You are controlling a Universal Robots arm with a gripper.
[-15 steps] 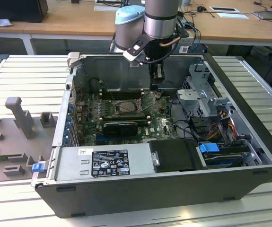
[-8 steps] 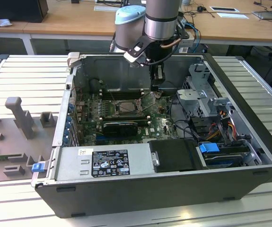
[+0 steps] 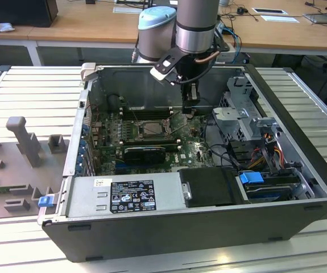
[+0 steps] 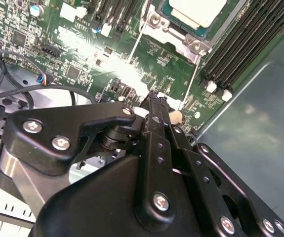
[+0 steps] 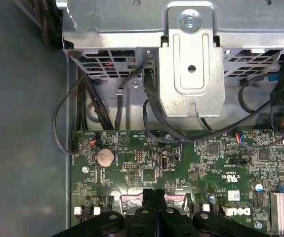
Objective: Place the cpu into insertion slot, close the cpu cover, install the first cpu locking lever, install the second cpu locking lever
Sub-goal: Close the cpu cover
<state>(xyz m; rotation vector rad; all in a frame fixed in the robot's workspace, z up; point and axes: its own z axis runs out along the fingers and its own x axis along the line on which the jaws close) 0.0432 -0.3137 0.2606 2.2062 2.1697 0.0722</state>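
Arm (image 3: pixel 197 25): last silver link upright, coming straight down from above in ext. view.
Wrist (image 3: pixel 187 63): black, below the link, bracket on one side.
Gripper (image 3: pixel 190 107): hangs vertical, tips pointing down.
Fingers (image 5: pixel 148 197): pressed together, no gap btwn them in first wrist view.

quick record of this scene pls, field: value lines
setting: open computer case holding a green motherboard
gripper: shut, low over the motherboard, beside the insertion slot
cpu: pale square seated in the insertion slot
cpu cover: silver frame lying around the cpu
locking lever: thin rod running from the slot toward the gripper; whether it is latched is unclear
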